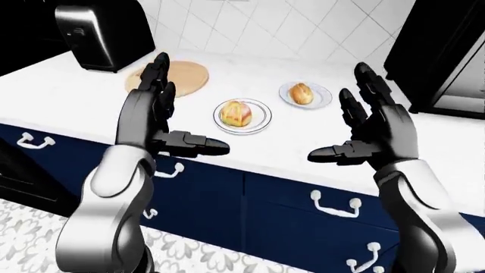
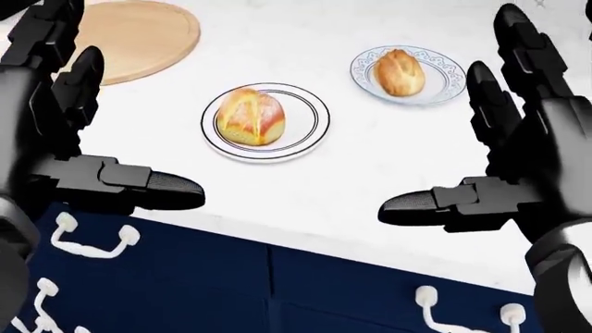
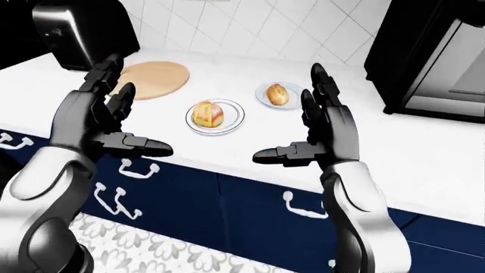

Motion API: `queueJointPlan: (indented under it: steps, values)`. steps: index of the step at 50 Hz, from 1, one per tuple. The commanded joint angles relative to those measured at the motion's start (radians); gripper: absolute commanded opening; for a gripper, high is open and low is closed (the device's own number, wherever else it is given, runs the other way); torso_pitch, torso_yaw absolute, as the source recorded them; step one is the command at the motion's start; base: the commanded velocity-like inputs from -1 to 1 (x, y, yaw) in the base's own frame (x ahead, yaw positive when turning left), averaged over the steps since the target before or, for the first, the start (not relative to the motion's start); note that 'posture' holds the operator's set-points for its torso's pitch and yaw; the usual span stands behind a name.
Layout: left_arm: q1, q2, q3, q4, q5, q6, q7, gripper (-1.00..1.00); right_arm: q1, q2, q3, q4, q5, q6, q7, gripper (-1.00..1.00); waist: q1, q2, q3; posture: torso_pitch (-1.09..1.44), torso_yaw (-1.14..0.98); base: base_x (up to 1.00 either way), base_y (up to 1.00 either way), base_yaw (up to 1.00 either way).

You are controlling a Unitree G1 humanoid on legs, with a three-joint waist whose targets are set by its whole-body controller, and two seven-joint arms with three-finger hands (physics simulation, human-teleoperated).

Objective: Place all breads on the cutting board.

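Note:
A round bread (image 2: 250, 116) sits on a white plate (image 2: 313, 129) in the middle of the white counter. A smaller oval bread (image 2: 400, 72) sits on a second patterned plate (image 2: 447, 73) up and right of it. The round wooden cutting board (image 2: 139, 38) lies at the top left, bare. My left hand (image 1: 163, 116) is open and empty, raised at the left, between the board and the counter's near edge. My right hand (image 1: 364, 128) is open and empty, raised at the right, below the smaller bread. Neither hand touches a bread.
A black toaster (image 1: 102, 34) stands at the top left, beside the board. A dark appliance (image 1: 447, 51) stands at the right end of the counter. Blue drawers with white handles (image 1: 334, 205) run below the counter edge (image 2: 305, 243). A tiled wall rises behind.

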Motion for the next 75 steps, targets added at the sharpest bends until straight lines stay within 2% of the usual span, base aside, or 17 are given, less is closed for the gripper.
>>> queueJointPlan:
  steps: [1, 5, 8, 9, 11, 17, 19, 21, 23, 27, 31, 35, 39, 55, 59, 66, 75]
  values:
    - [-0.03, 0.002, -0.006, -0.028, -0.003, -0.051, -0.002, 1.0, -0.032, -0.011, -0.03, -0.04, 0.007, -0.04, -0.011, 1.0, -0.005, -0.002, -0.02, 0.0, 0.0, 0.25, 0.0, 0.0]
    - [-0.024, 0.002, -0.004, -0.032, -0.001, -0.053, -0.003, 1.0, -0.029, -0.015, -0.028, -0.04, 0.013, -0.043, -0.018, 1.0, 0.002, -0.043, -0.015, 0.0, 0.0, 0.25, 0.0, 0.0]
    - [-0.022, 0.003, -0.002, -0.028, -0.002, -0.059, -0.005, 1.0, -0.031, -0.017, -0.027, -0.038, 0.016, -0.044, -0.02, 1.0, 0.006, -0.124, -0.028, 0.0, 0.0, 0.25, 0.0, 0.0]
    - [-0.024, 0.003, 0.001, -0.028, -0.002, -0.057, -0.005, 1.0, -0.03, -0.018, -0.025, -0.037, 0.017, -0.046, -0.021, 1.0, -0.004, -0.095, -0.024, 0.0, 0.0, 0.26, 0.0, 0.0]
    - [-0.024, 0.002, 0.001, -0.032, -0.004, -0.054, -0.004, 1.0, -0.033, -0.019, -0.024, -0.039, 0.017, -0.04, -0.025, 1.0, -0.003, -0.108, -0.02, 0.0, 0.0, 0.25, 0.0, 0.0]
    - [-0.032, 0.005, 0.006, -0.042, -0.01, -0.039, -0.002, 1.0, -0.042, -0.023, -0.03, -0.047, 0.028, -0.027, -0.031, 1.0, -0.014, -0.055, -0.01, 0.0, 0.0, 0.26, 0.0, 0.0]
    - [-0.032, 0.006, 0.005, -0.04, -0.011, -0.041, -0.002, 1.0, -0.045, -0.025, -0.036, -0.054, 0.035, -0.022, -0.035, 1.0, -0.021, -0.024, -0.011, 0.0, 0.0, 0.26, 0.0, 0.0]
    - [-0.03, 0.007, 0.005, -0.037, -0.011, -0.046, -0.002, 1.0, -0.051, -0.029, -0.039, -0.059, 0.044, -0.014, -0.038, 1.0, -0.026, 0.031, -0.026, 0.0, 0.0, 0.21, 0.0, 0.0]
    - [-0.035, 0.009, 0.008, -0.037, -0.014, -0.042, -0.002, 1.0, -0.057, -0.034, -0.047, -0.063, 0.055, -0.009, -0.043, 1.0, -0.026, 0.0, -0.021, 0.0, 0.0, 0.0, 0.0, 0.0]
    - [-0.032, 0.012, 0.014, -0.047, -0.02, -0.034, -0.002, 1.0, -0.073, -0.054, -0.064, -0.076, 0.079, 0.021, -0.058, 1.0, -0.019, -0.01, -0.011, 0.0, 0.0, 0.0, 0.0, 0.0]
    - [-0.036, 0.017, 0.025, -0.064, -0.03, -0.016, 0.0, 1.0, -0.099, -0.079, -0.074, -0.082, 0.092, 0.064, -0.076, 1.0, -0.013, -0.077, 0.002, 0.0, 0.0, 0.0, 0.0, 0.0]
    - [-0.049, 0.025, 0.033, -0.071, -0.041, 0.004, 0.005, 1.0, -0.145, -0.107, -0.07, -0.058, 0.09, 0.105, -0.087, 1.0, -0.006, -0.057, -0.025, 0.0, 0.0, 0.0, 0.0, 0.0]
    - [-0.053, 0.028, 0.034, -0.068, -0.049, 0.007, 0.01, 1.0, -0.247, -0.149, -0.045, 0.023, 0.056, 0.167, -0.112, 1.0, -0.008, -0.05, -0.03, 0.0, 0.0, 0.0, 0.0, 0.0]
    - [-0.056, 0.038, 0.038, -0.056, -0.058, 0.001, 0.012, 1.0, -0.596, -0.16, 0.127, 0.385, -0.329, 0.251, 0.021, 1.0, -0.014, -0.037, -0.014, 0.0, 0.0, 0.0, 0.0, 0.0]
    - [-0.05, 0.04, 0.035, -0.036, -0.057, -0.02, 0.01, 1.0, -0.688, -0.135, 0.124, 0.52, -0.387, 0.21, 0.042, 1.0, -0.013, -0.036, -0.013, 0.0, 0.0, 0.0, 0.0, 0.0]
    - [-0.036, 0.045, 0.037, -0.015, -0.051, -0.045, -0.001, 1.0, -0.901, -0.146, 0.218, 0.944, -0.601, 0.067, 0.119, 1.0, -0.013, -0.033, -0.018, 0.0, 0.0, 0.0, 0.0, 0.0]
    - [-0.037, 0.049, 0.037, -0.008, -0.049, -0.048, -0.003, 1.0, -1.006, -0.093, 0.213, 1.25, -0.803, -0.095, 0.168, 1.0, -0.011, -0.024, -0.022, 0.0, 0.0, 0.0, 0.0, 0.0]
